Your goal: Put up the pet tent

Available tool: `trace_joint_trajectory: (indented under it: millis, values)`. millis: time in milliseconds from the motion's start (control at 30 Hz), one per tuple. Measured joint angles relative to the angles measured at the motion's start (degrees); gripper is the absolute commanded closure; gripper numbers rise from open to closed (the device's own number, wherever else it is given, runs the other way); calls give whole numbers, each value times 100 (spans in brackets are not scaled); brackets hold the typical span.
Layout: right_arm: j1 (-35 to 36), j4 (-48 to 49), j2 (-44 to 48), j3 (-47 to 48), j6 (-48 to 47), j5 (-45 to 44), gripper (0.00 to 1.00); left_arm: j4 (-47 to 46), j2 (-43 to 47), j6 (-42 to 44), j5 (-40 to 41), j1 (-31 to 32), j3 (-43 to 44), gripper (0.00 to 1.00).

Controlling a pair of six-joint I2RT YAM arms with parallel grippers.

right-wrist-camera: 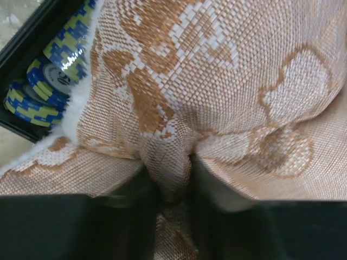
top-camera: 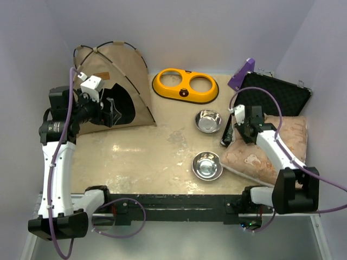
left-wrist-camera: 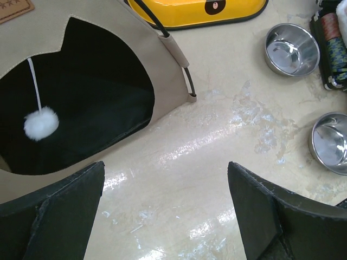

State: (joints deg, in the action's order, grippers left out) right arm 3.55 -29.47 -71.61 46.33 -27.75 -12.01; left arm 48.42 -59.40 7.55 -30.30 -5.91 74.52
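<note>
The pet tent (top-camera: 127,70) stands upright at the back left, tan fabric with thin black poles crossing at its top and a dark arched door. My left gripper (top-camera: 111,112) hovers in front of that door, open and empty. In the left wrist view the tent (left-wrist-camera: 81,32) fills the upper left, a white pompom (left-wrist-camera: 41,122) hangs in the doorway, and bare table shows between my left gripper's (left-wrist-camera: 165,173) fingers. My right gripper (top-camera: 243,135) presses into the beige patterned cushion (top-camera: 295,135) at the right. In the right wrist view my right gripper (right-wrist-camera: 168,173) is shut on a fold of the cushion (right-wrist-camera: 217,65).
A yellow double-bowl feeder (top-camera: 185,85) lies at the back centre. Two steel bowls (top-camera: 209,120) (top-camera: 207,165) stand mid-table. An open black case (top-camera: 276,95) with a purple piece (top-camera: 241,74) sits behind the cushion. Blue-and-yellow chips (right-wrist-camera: 49,81) lie in a black tray by the cushion's edge.
</note>
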Motion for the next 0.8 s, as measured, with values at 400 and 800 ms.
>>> trace_joint_trajectory:
  millis: [400,800]
  values:
    - [-162,-2378,-15,3023,-107,1576,100,7,-155,4,-9,0,127,0]
    - [269,4,1545,4441,2505,6791,100,-463,-273,-382,-485,0,590,0]
